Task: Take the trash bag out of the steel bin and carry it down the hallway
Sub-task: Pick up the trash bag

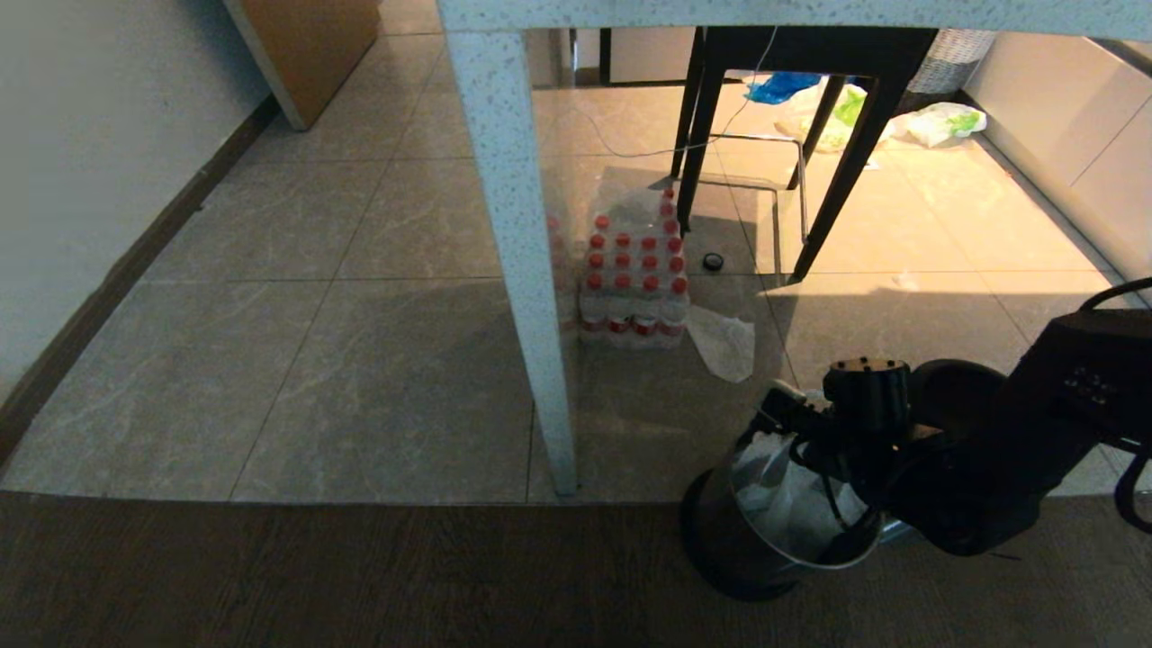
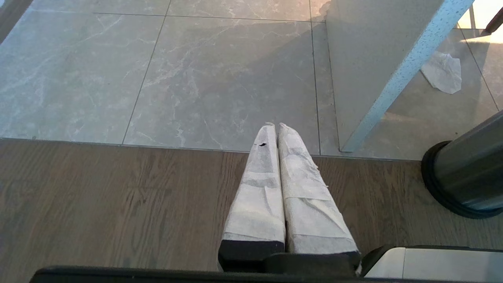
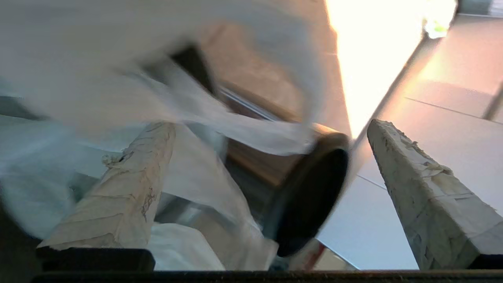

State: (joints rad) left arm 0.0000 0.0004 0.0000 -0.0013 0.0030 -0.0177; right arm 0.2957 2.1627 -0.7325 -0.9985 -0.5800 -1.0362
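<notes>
While your right gripper (image 3: 271, 157) is hovering wide open over the trash bag (image 1: 792, 504), it is probably risking tipping the steel bin (image 1: 729, 540).

One steel bin (image 1: 765, 540) holds one trash bag (image 1: 792, 504); beyond the jaws lie one pack of bottles (image 1: 634, 279), one plastic scrap (image 1: 724, 342), and two far white-and-green bags (image 1: 945, 121).

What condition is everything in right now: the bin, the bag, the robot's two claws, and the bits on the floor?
Small round dark steel bin: upright on the wood floor.
Thin white translucent trash bag: inside the bin, not lifted out.
Right gripper: open, at the bin's mouth, bag plastic between its fingers.
Left gripper: shut, empty, above the floor.
Pack of red-capped water bottles: wrapped, standing on the tiles.
Flat clear plastic scrap: lying crumpled on the tiles.
</notes>
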